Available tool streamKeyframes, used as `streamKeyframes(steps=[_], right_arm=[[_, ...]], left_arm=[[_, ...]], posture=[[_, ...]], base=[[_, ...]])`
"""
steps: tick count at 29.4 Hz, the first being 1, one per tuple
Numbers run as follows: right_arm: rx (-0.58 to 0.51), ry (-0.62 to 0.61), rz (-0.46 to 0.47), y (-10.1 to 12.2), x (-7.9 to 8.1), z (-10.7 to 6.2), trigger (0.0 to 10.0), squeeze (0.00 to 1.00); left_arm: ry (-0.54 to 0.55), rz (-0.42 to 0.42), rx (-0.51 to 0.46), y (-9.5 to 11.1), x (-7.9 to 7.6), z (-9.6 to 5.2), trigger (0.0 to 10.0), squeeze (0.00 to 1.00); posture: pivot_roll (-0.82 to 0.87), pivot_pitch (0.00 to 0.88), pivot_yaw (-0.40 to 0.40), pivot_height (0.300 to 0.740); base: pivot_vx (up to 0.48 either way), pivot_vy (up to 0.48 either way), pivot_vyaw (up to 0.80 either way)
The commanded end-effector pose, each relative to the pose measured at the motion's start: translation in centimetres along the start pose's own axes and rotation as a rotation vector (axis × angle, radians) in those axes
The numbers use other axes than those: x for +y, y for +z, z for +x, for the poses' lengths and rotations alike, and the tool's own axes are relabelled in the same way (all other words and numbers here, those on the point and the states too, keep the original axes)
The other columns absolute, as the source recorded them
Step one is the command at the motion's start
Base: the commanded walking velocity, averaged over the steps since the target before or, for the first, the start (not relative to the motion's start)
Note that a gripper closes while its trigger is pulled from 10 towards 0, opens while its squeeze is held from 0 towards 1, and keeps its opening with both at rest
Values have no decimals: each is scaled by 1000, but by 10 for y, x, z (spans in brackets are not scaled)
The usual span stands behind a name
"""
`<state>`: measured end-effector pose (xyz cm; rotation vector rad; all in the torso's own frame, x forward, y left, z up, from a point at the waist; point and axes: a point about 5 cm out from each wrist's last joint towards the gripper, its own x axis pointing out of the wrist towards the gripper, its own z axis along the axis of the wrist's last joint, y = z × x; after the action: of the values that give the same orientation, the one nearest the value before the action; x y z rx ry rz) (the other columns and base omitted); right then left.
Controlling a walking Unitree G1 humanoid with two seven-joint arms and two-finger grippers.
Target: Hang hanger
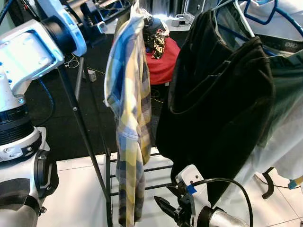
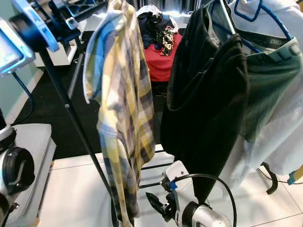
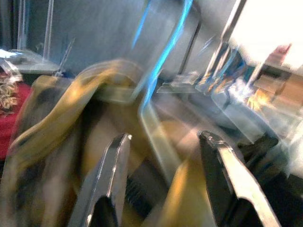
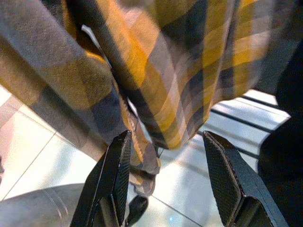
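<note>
Head camera first: a yellow-and-blue plaid shirt (image 1: 130,109) hangs from the rack, its collar up by the raised left arm (image 1: 33,42), and the right claw (image 1: 166,204) sits low, just beside the shirt's hem, fingers spread. Next along, beyond the right claw, a black garment (image 1: 218,109) hangs on a white hanger (image 1: 239,14), then a dark green garment and a white one on blue hangers (image 2: 267,16). That makes at least four hanging garments. A red bundle (image 1: 161,59) sits on the dark floor behind, and the rack's black leg (image 1: 83,132) slants down to white tiles.

Left wrist camera, heavily blurred: the left claw (image 3: 163,151) is wide open, with the shirt's yellow collar folds just ahead of its two fingers and a pale hanger hook (image 3: 151,101) rising between them; whether it touches is unclear.

Right wrist camera: plaid cloth hangs beyond the fingers, tiles and rack bars (image 4: 236,116) below, fingers well apart, gripping nothing.
</note>
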<state>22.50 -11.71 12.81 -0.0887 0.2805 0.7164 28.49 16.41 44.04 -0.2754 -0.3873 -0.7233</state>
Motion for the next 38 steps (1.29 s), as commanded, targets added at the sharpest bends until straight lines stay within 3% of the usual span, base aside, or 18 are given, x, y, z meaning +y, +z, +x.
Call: streamKeyframes(steps=[1, 3, 4, 7, 12, 14, 20, 23, 26, 27, 30, 32, 35, 36, 38], right_arm=[[-3, -15, -1, 0, -2, -1, 10000, 0], [-31, -9, 18, 4, -2, -1, 10000, 0], [-80, 10, 42, 13, -2, -4, 10000, 0], [-111, 31, 58, 19, -1, -8, 10000, 0], [-161, 52, 83, 28, -1, -10, 10000, 0], [-200, 65, 101, 35, -1, -10, 10000, 0], [-181, 52, 108, 32, -3, -9, 10000, 0], [-61, -31, 113, 7, -8, -6, 10000, 0], [-22, -62, 132, -4, -11, -5, 10000, 0], [28, -116, 150, -21, -16, -2, 10000, 0], [28, -116, 150, -21, -16, -2, 10000, 0], [129, -256, 238, -64, -32, 7, 10000, 0], [129, -256, 238, -64, -32, 7, 10000, 0], [181, -335, 302, -87, -39, 12, 10000, 0], [181, -335, 302, -87, -39, 12, 10000, 0]], left_arm=[[10, 55, 26, -5, 2, -1, 10000, 0], [-28, 93, 31, -15, 5, -9, 10000, 0], [-125, 75, 39, -34, 8, -31, 10000, 0], [-189, -5, 73, -56, 9, -56, 10000, 0], [-171, -49, 109, -73, 7, -69, 10000, 0], [-112, -74, 128, -83, 10, -74, 10000, 0], [-40, -53, 155, -102, 19, -83, 10000, 0], [121, 12, 263, -145, 37, -114, 10000, 0], [212, 32, 306, -161, 46, -126, 10000, 0], [334, 84, 377, -182, 59, -142, 10000, 0], [334, 84, 377, -182, 59, -142, 10000, 0], [665, 123, 592, -237, 76, -181, 10000, 0], [665, 123, 592, -237, 76, -181, 10000, 0], [776, 58, 689, -267, 76, -199, 10000, 0], [776, 58, 689, -267, 76, -199, 10000, 0]], posture=[[25, 212, -9, 740], [21, 213, -5, 740], [15, 212, -2, 740], [15, 212, -4, 740], [12, 213, -7, 740], [10, 210, -11, 740], [10, 209, -13, 740], [-1, 197, -17, 740], [0, 189, -18, 740], [-4, 176, -19, 740], [-4, 176, -19, 740], [-6, 159, -16, 740], [-6, 159, -16, 740], [-11, 153, -22, 740], [-11, 153, -22, 740]], base=[[0, 0, 0], [0, 0, 0], [0, 0, 0], [0, 0, 0], [0, 0, 0], [0, 0, 0], [0, 0, 0], [0, 0, 0], [0, 0, 0], [0, 0, 0], [0, 0, 0], [0, 0, 0], [0, 0, 0], [0, 0, 0], [0, 0, 0]])
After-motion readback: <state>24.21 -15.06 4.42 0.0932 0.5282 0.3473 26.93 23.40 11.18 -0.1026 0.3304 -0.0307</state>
